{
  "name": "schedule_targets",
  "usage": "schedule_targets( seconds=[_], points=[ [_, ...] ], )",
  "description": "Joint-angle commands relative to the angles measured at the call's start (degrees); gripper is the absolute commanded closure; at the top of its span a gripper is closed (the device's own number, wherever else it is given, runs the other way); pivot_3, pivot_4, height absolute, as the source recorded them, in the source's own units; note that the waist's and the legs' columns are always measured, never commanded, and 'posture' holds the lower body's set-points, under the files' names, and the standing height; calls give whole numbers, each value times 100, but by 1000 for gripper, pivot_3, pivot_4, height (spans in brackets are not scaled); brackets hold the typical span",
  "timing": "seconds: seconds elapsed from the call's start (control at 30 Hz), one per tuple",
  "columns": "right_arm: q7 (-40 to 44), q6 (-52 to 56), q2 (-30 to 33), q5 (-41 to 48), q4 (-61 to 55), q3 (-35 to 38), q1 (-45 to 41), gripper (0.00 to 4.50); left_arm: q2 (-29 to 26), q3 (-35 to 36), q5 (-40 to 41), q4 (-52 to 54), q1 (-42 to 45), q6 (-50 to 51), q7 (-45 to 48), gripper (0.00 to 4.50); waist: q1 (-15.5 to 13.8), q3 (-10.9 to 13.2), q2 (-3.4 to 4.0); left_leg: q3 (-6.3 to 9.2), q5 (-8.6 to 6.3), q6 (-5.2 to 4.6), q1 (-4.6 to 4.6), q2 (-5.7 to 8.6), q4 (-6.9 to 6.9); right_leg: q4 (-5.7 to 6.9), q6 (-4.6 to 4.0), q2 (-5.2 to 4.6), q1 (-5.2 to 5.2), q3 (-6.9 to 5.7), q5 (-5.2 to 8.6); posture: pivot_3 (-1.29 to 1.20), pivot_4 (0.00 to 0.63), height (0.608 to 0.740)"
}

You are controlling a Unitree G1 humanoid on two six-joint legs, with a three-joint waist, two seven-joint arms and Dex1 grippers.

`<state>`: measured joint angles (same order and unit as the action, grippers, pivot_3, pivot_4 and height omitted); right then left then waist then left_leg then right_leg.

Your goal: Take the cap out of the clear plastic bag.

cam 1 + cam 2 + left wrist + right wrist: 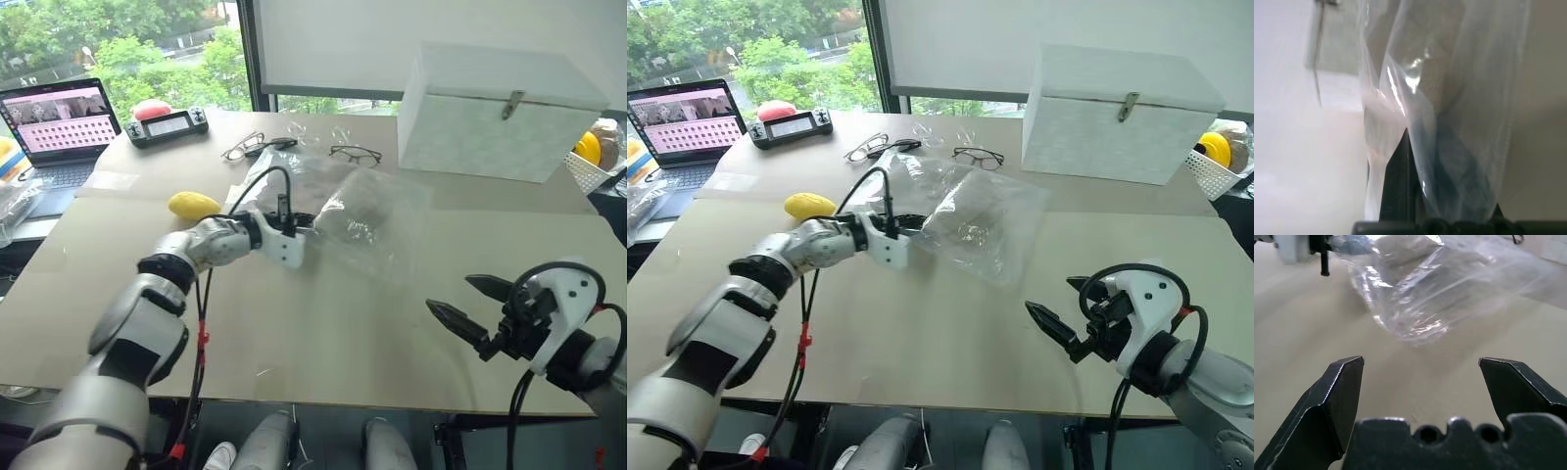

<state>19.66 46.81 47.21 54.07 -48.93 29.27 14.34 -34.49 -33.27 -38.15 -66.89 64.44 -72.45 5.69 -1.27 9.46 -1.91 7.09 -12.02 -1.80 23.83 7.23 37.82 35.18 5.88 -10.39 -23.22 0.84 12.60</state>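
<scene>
Black and wide apart, the two fingers of my right pincer (468, 305) hang empty over the near edge of the bench (323, 343), at about four o'clock in the head view. Nothing lies between them; the pale, smooth benchtop shows through the gap.

Further in, near the middle, my left pincer (909, 221) is clamped shut on a fold of the clear plastic bag (994, 240). The wrist view shows the dark fingers pressed together with film pinched between them. The bag is thin, glossy and crinkled, with bright glints along its creases, and it spreads from the grip toward two o'clock. Inside it sits the cap (972, 211), a soft, rounded tan-grey mass, dull beside the shiny film.

I judge the task barely begun: one edge of the bag is secured, but the cap is fully enclosed and nobody has reached in. What remains is finding the opening, getting my free pincer onto the fabric and drawing it out while the left holds the bag back.

Beyond, at ten o'clock, lies a small yellow oval object (194, 205); at twelve, two pairs of glasses (355, 154); at one o'clock stands a white box (495, 113) with a metal latch.
</scene>
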Motion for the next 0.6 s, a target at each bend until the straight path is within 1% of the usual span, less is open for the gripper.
schedule_targets(
  seconds=[0.03,0.1,0.17,0.2,0.27,0.33,0.4,0.43,0.5,0.6],
  points=[
    [39,-127,-23,-92,-10,-5,-77,0,-233,-17,-230,-122,296,-1319,-324,4446,-8,0,0,-1,-2,-2,0,1,0,-2,1,-1,0,0,0,0,150,740],
    [68,-126,-22,-112,1,-22,-84,0,-319,-54,-506,-156,367,-1613,-460,4446,-34,1,-1,-1,-4,-6,0,1,0,-8,2,-1,6,-2,0,0,150,740],
    [117,-123,-9,-125,15,-13,-83,0,-502,-241,-1285,19,466,-1712,-932,4446,-37,2,-4,-3,-4,-6,0,-1,1,-8,5,0,7,-3,0,0,150,740],
    [142,-125,-2,-130,21,-10,-83,0,-571,-426,-1776,114,542,-1580,-1356,4446,-32,3,-5,-5,-2,-4,0,-3,2,-6,7,2,7,-3,1,0,150,740],
    [180,-121,14,-148,31,-16,-85,0,-658,-1074,-2962,316,779,-1094,-2727,4446,-24,6,-9,-8,2,2,-2,-10,2,-1,27,10,9,-3,9,0,150,740],
    [213,-103,44,-176,50,-26,-95,0,-618,-2272,-4405,333,1165,-192,-4721,4446,-26,6,-10,-15,8,2,-6,-17,3,2,55,15,14,-2,18,0,150,740],
    [228,-89,57,-180,47,-35,-106,0,-462,-3333,-5449,136,1456,576,-6347,4446,-33,12,-22,-35,12,0,-10,-18,4,5,62,14,23,-2,18,0,150,740],
    [219,-79,56,-175,27,-49,-115,0,-326,-3758,-5810,-96,1543,934,-6856,4446,-35,13,-24,-58,12,-1,-10,-20,4,4,64,14,23,-2,18,0,150,740],
    [194,-65,44,-157,-8,-66,-123,0,-75,-4343,-6266,-555,1609,1610,-7371,4446,-36,15,-27,-63,12,-2,-8,-18,4,3,68,13,21,-1,19,0,150,740],
    [150,-53,24,-157,-57,-86,-109,0,138,-4505,-6215,-1028,1600,2111,-7381,4446,-20,20,-35,-70,10,-4,-2,-18,4,8,68,12,5,-1,19,0,150,740]
  ],
)
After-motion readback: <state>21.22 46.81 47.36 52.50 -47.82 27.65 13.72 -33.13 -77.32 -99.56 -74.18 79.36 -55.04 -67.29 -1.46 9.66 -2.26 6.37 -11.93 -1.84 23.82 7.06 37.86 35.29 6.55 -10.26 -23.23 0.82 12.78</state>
